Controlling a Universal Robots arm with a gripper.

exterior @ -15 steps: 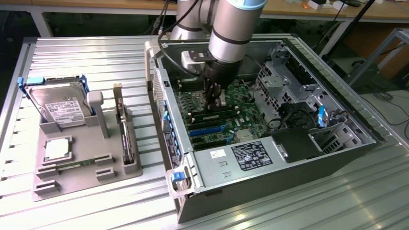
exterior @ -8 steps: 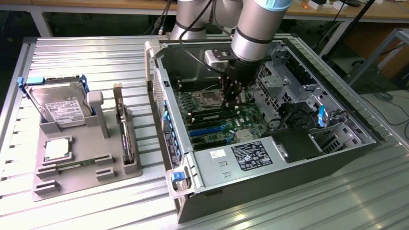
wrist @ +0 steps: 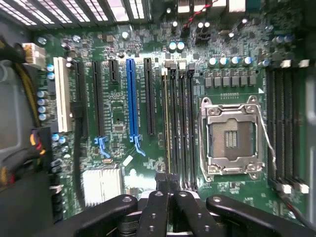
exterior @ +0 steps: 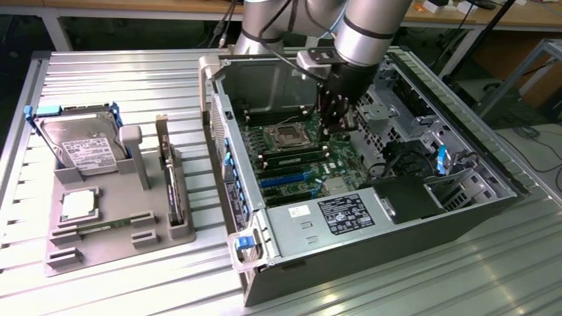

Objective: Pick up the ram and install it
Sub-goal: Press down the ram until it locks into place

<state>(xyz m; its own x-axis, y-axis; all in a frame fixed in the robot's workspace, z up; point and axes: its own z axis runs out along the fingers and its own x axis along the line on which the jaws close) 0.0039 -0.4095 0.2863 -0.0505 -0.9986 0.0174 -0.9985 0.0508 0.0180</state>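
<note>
The ram (wrist: 164, 123) shows edge-on as a thin strip standing in the memory slot nearest the black expansion slots, beside the empty CPU socket (wrist: 231, 136). My gripper (wrist: 168, 181) is shut, its black fingertips (wrist: 174, 183) together right over the ram's near end; whether they touch it is hidden. In the exterior view the gripper (exterior: 333, 128) reaches down inside the open computer case (exterior: 351, 217), just above the motherboard (exterior: 303, 168) next to the CPU socket (exterior: 288, 136).
A grey tray (exterior: 114, 253) on the exterior view's left holds a silver hard drive (exterior: 83, 145), a processor chip (exterior: 79, 204) and an upright card (exterior: 168, 174). Case walls, the black power supply (exterior: 412, 197), drive cages and cables crowd around the arm.
</note>
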